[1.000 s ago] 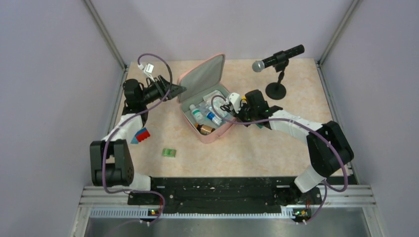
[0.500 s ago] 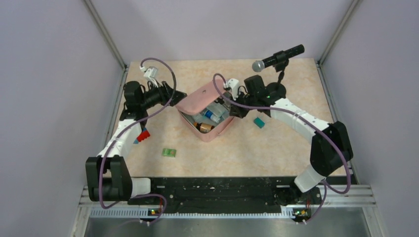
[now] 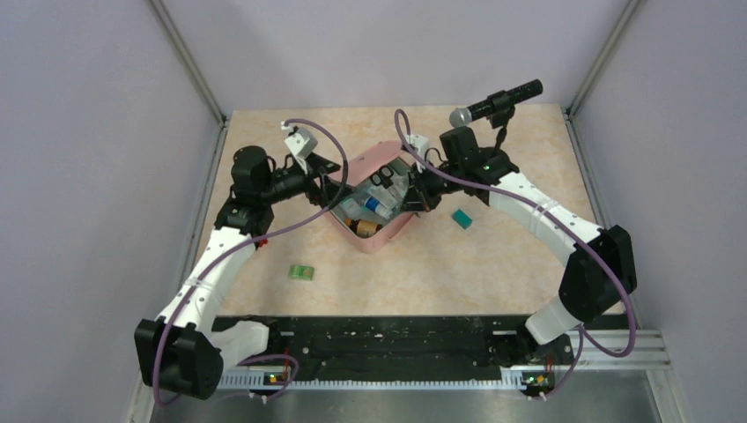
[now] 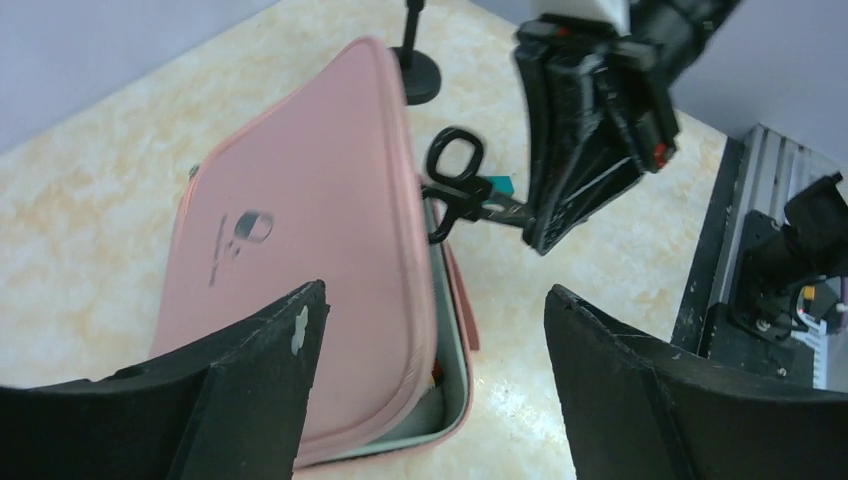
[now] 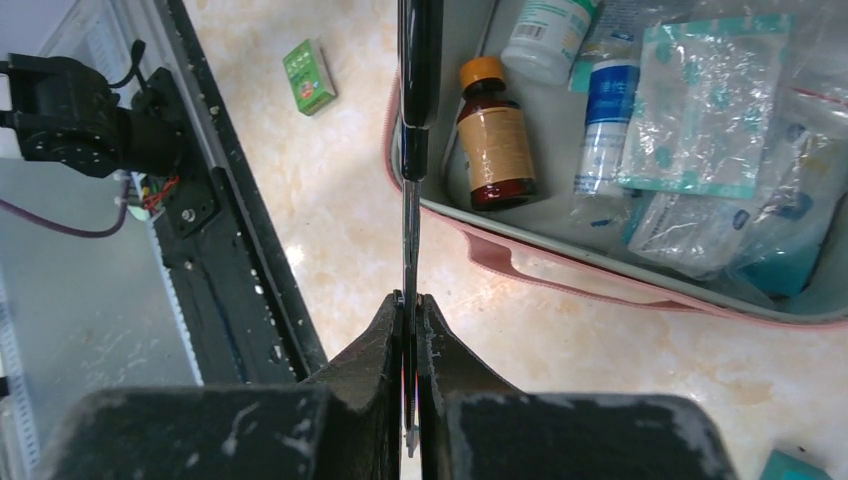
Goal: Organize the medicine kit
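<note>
The medicine kit [image 3: 380, 231] is a pink zip case in the middle of the table. Its logo lid [image 4: 300, 240] leans half down over the tray. My left gripper [image 3: 332, 189] is open at the kit's left side, its fingers [image 4: 270, 380] standing wide apart above the lid's near corner without touching it. My right gripper [image 5: 411, 300] is shut on the blades of black-handled scissors [image 5: 411, 200], held over the kit's open right side [image 3: 385, 181]. Inside lie a brown bottle [image 5: 495, 135], a white bottle [image 5: 545, 35] and sealed sachets [image 5: 700, 110].
A small green box [image 3: 301, 272] lies on the table in front of the kit. A teal block [image 3: 462, 218] sits to its right. A microphone on a round stand [image 3: 493, 110] is at the back right. Grey walls close in three sides.
The kit's lid has swung from upright to leaning over the tray. My left gripper followed it rightward and opened wider. My right gripper carried the scissors up over the kit.
</note>
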